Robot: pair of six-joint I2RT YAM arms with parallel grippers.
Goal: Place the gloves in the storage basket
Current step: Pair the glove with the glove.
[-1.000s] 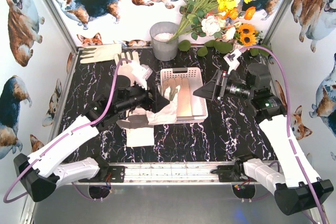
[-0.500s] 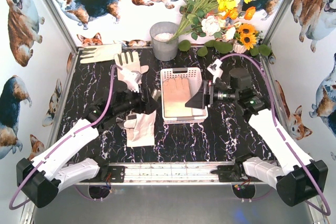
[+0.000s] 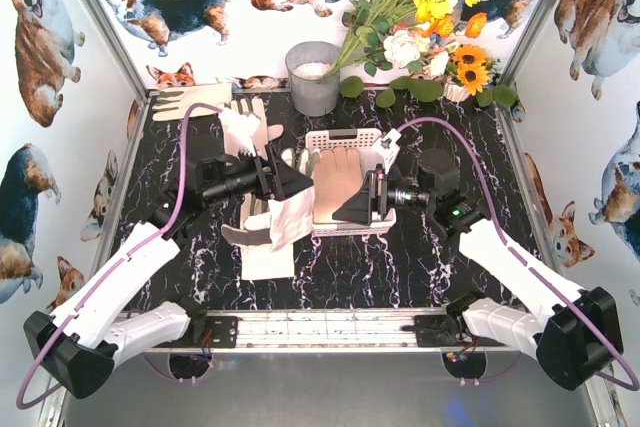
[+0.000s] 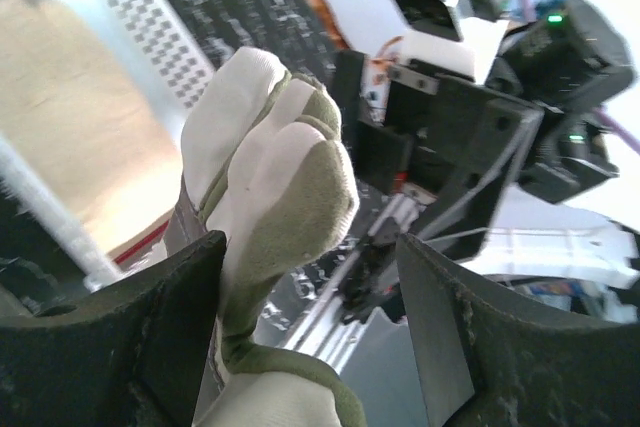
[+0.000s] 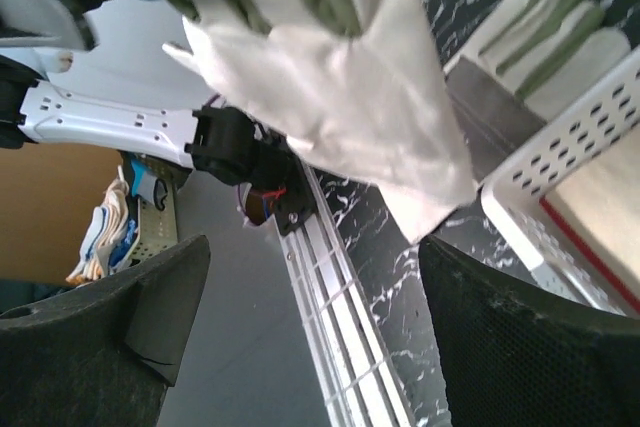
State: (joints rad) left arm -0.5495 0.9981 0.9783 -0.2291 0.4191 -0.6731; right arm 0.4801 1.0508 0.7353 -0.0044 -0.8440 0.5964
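The white lattice storage basket [image 3: 345,134] stands mid-table with a peach-tan glove [image 3: 338,182] flat inside; both show in the left wrist view [image 4: 130,7] [image 4: 70,127]. My left gripper [image 3: 292,182] is at the basket's left side. Its jaws are partly open [image 4: 310,247]. A white glove with grey-green patches [image 3: 285,215] [image 4: 270,167] [image 5: 340,77] is held between them and hangs below. My right gripper [image 3: 360,205] [image 5: 315,247] is open and empty at the basket's front right [image 5: 570,157]. Another white glove [image 3: 265,262] lies on the table.
More gloves lie at the back left: a white one [image 3: 250,127] and a tan one [image 3: 190,99]. A grey bucket [image 3: 313,75] and a flower bunch [image 3: 420,17] stand behind the basket. Corgi-print walls close three sides. A metal rail [image 3: 320,327] runs along the front edge.
My left gripper stayed beside the basket, still holding up a white glove. My right gripper moved left and forward to the basket's front right corner.
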